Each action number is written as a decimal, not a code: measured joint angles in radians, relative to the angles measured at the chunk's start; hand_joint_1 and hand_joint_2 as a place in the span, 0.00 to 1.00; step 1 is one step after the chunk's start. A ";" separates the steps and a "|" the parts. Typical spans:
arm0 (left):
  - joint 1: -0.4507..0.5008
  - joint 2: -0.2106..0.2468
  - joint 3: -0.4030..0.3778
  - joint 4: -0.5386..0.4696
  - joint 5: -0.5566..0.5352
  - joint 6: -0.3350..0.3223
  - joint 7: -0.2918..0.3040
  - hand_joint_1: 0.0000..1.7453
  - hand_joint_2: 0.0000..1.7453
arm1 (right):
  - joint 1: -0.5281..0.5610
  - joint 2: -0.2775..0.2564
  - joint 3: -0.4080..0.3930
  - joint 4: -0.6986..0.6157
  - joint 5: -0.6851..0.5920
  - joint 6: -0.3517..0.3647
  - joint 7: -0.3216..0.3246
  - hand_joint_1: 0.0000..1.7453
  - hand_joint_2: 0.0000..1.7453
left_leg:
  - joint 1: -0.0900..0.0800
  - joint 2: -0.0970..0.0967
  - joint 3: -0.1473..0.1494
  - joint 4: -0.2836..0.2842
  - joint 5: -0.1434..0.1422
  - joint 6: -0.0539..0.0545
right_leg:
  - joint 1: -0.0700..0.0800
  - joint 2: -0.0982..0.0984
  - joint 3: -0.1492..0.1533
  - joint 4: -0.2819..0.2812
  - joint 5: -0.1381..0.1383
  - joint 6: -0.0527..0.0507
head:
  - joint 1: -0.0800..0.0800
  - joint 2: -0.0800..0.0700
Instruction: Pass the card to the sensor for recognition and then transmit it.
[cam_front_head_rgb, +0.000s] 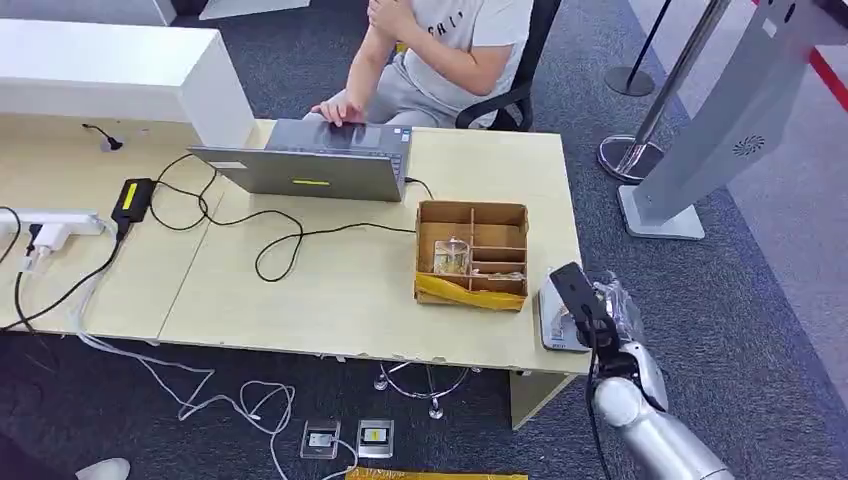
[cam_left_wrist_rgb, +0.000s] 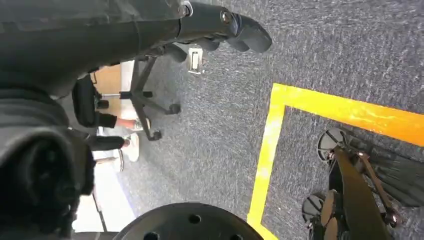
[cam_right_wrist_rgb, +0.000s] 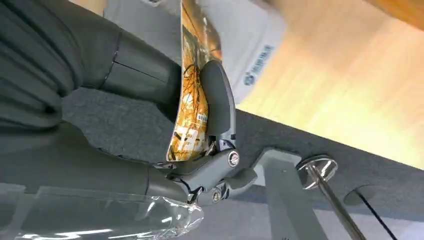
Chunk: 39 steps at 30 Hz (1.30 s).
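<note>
My right hand (cam_front_head_rgb: 612, 318) hovers at the table's front right corner and pinches the card (cam_front_head_rgb: 571, 284). The card stands tilted just above the white-grey sensor (cam_front_head_rgb: 552, 326) lying on the table edge. In the right wrist view the card (cam_right_wrist_rgb: 192, 107) shows an orange printed face, clamped between the thumb (cam_right_wrist_rgb: 218, 95) and the fingers behind it, with the sensor (cam_right_wrist_rgb: 252, 35) close beyond. My left hand (cam_left_wrist_rgb: 235, 27) hangs over the carpet floor, its fingers loosely apart and holding nothing.
A divided cardboard box (cam_front_head_rgb: 472, 212) stands left of the sensor. Further back lie a grey laptop (cam_front_head_rgb: 310, 165), black cables (cam_front_head_rgb: 270, 245) and a power strip (cam_front_head_rgb: 55, 222). A person (cam_front_head_rgb: 440, 50) sits behind the table. A stanchion base (cam_front_head_rgb: 628, 155) and a white kiosk stand (cam_front_head_rgb: 700, 140) are at the right.
</note>
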 joint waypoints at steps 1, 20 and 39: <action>0.000 0.000 0.000 0.000 0.000 -0.003 -0.001 0.00 0.00 | -0.008 -0.002 -0.005 -0.019 -0.017 0.000 0.003 1.00 1.00 | 0.000 0.000 0.000 0.000 0.000 0.000 | 0.000 0.000 0.000 0.000 0.000 0.000 | 0.000 0.000; 0.000 -0.006 0.005 0.000 -0.036 -0.056 -0.229 0.00 0.00 | -0.283 0.003 0.002 -0.246 -0.031 -0.014 0.131 1.00 1.00 | 0.000 0.000 -0.001 0.000 0.001 0.000 | 0.000 0.000 -0.001 0.000 0.001 0.000 | 0.000 0.000; 0.001 -0.006 0.004 0.015 -0.045 -0.072 -0.127 0.00 0.00 | -0.282 0.028 0.058 -0.211 0.087 -0.013 0.115 1.00 1.00 | 0.000 0.000 -0.002 0.000 0.001 0.000 | 0.000 0.000 -0.002 0.000 0.001 0.000 | 0.000 0.000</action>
